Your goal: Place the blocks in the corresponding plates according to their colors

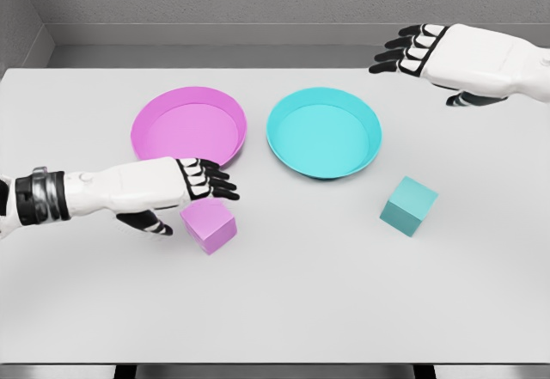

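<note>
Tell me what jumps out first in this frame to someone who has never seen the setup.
Two bright plates sit side by side at mid-table: a pink plate on the left and a cyan plate on the right, both empty. Nearer the camera lie a pink block and a cyan block, each in front of its matching plate. The left hand hovers open just above the pink block, while the right hand hangs open over the far right edge.

Pink plate (pixel 189 125) left of cyan plate (pixel 323 131); pink block (pixel 209 225) just below pink plate, cyan block (pixel 408 205) lower right of cyan plate.
</note>
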`<state>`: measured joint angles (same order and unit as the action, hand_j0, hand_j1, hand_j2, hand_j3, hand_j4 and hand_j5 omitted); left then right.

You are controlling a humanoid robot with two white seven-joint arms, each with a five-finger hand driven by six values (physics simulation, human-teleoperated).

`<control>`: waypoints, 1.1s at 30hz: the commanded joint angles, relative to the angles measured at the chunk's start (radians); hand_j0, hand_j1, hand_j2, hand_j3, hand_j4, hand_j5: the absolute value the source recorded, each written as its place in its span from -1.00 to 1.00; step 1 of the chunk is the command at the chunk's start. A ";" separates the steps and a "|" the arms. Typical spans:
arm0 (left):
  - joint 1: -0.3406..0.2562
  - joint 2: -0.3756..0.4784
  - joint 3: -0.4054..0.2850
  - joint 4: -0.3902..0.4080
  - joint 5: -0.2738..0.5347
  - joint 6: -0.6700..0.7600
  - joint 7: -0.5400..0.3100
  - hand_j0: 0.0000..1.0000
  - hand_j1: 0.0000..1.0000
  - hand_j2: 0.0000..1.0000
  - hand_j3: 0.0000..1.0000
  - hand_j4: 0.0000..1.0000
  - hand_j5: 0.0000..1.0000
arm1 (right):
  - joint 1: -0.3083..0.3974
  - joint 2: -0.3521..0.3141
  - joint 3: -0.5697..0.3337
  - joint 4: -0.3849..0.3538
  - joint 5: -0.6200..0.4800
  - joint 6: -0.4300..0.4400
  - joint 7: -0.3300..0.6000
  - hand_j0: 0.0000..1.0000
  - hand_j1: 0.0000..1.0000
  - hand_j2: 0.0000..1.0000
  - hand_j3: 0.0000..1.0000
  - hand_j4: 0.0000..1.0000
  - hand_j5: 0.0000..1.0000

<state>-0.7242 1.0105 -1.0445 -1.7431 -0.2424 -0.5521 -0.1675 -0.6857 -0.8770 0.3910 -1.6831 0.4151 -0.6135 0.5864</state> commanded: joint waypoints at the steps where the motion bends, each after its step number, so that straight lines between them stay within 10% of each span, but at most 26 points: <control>1: 0.000 -0.030 -0.002 0.002 0.005 0.040 0.000 1.00 1.00 1.00 1.00 1.00 1.00 | -0.001 -0.003 -0.001 0.003 -0.001 0.003 0.000 1.00 1.00 1.00 1.00 1.00 1.00; 33: 0.003 -0.110 -0.078 0.102 -0.089 0.075 0.000 1.00 1.00 1.00 1.00 1.00 1.00 | 0.184 -0.013 0.000 -0.026 0.152 0.003 0.024 1.00 1.00 1.00 1.00 1.00 1.00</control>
<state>-0.7210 0.9111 -1.1164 -1.6421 -0.3305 -0.4764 -0.1681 -0.5001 -0.8868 0.3923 -1.7079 0.5695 -0.6136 0.6037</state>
